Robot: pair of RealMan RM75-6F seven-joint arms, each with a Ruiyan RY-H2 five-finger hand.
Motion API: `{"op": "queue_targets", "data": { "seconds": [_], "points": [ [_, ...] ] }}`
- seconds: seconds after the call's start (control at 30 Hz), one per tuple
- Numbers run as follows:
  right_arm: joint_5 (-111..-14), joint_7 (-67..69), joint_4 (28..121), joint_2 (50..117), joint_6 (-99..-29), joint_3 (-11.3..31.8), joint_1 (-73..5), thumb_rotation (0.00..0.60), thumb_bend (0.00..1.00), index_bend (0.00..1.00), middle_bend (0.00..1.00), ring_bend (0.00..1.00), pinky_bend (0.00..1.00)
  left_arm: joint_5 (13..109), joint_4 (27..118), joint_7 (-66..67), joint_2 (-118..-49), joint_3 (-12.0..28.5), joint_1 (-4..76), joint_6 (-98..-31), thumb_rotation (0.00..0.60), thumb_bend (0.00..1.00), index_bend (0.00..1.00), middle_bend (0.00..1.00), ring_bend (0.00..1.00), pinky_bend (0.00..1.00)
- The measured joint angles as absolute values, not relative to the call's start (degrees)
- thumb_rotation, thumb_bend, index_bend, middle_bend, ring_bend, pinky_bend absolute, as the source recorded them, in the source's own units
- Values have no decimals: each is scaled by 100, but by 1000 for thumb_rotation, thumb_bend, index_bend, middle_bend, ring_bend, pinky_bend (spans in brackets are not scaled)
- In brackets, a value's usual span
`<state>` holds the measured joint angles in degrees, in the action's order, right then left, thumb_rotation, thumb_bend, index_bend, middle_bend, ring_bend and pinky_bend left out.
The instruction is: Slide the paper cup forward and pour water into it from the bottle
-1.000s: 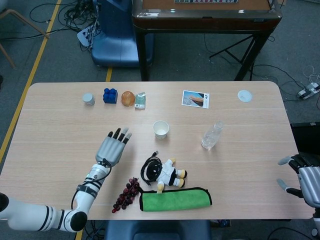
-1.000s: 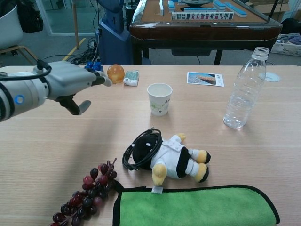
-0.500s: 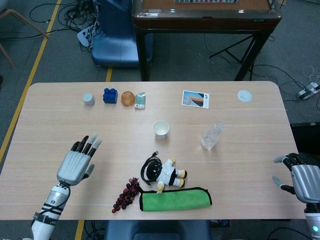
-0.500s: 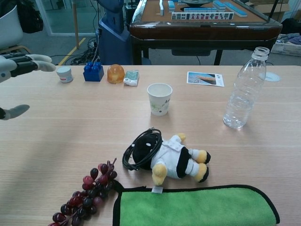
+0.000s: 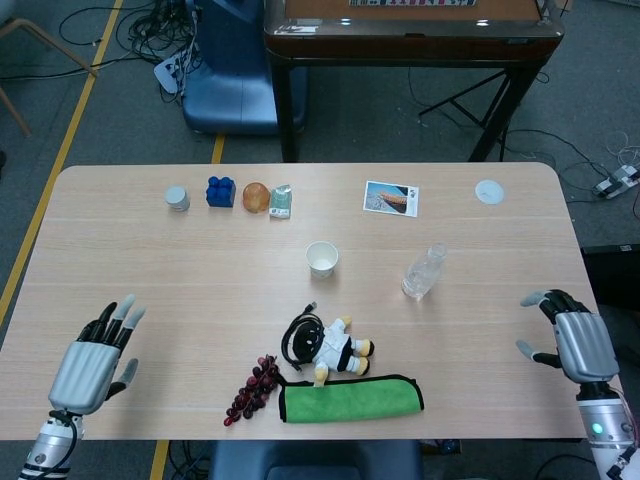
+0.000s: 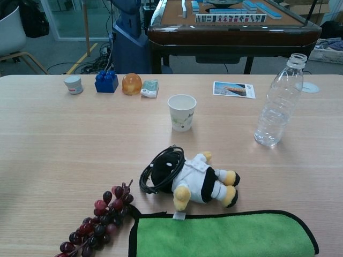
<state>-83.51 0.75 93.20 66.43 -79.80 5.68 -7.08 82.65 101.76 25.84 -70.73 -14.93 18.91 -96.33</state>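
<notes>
At the table's near corners, left hand (image 5: 88, 362) and right hand (image 5: 573, 340) spread empty, wrists cropped.

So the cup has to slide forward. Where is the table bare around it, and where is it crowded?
Bare wood lies beyond the paper cup, up to the orange ball, the wrapped packet and the postcard. Its left is bare too. Crowded: plush toy, grapes and green cloth nearer the robot; bottle on the right.
</notes>
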Motion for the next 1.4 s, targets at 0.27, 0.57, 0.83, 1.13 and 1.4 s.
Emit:
{"op": "queue_targets", "data": {
  "seconds": [0.27, 0.57, 0.83, 1.13, 1.4],
  "points": [
    [-7955, 241, 9203, 6938, -7522, 796, -1032, 600, 0, 155, 178, 109, 284, 8694, 9760, 2059, -7028, -1401, 1422, -9805, 600, 358, 53, 0, 38, 228],
    [-7441, 514, 8655, 7415, -7046, 1108, -1429, 600, 0, 155, 162, 98, 274, 8988, 9589, 1694, -6946, -1229, 1185, -9712, 600, 358, 55, 0, 38, 229],
    [-7212, 811, 7944, 7934, -6637, 1342, -1849, 600, 0, 155, 162, 98, 274, 9080, 9577, 1548, -6841, -1025, 1026, -9523, 600, 358, 65, 5, 39, 229],
    [-7056, 1079, 7304, 8459, -6038, 1469, -2377, 600, 0, 155, 163, 98, 274, 9239, 9588, 1513, -6811, -864, 899, -9415, 600, 358, 68, 8, 40, 228],
    [-7111, 1458, 6859, 8781, -5623, 1444, -2694, 600, 0, 155, 163, 98, 274, 9392, 9595, 1502, -6790, -764, 799, -9319, 600, 358, 69, 11, 40, 229]
  ]
}}
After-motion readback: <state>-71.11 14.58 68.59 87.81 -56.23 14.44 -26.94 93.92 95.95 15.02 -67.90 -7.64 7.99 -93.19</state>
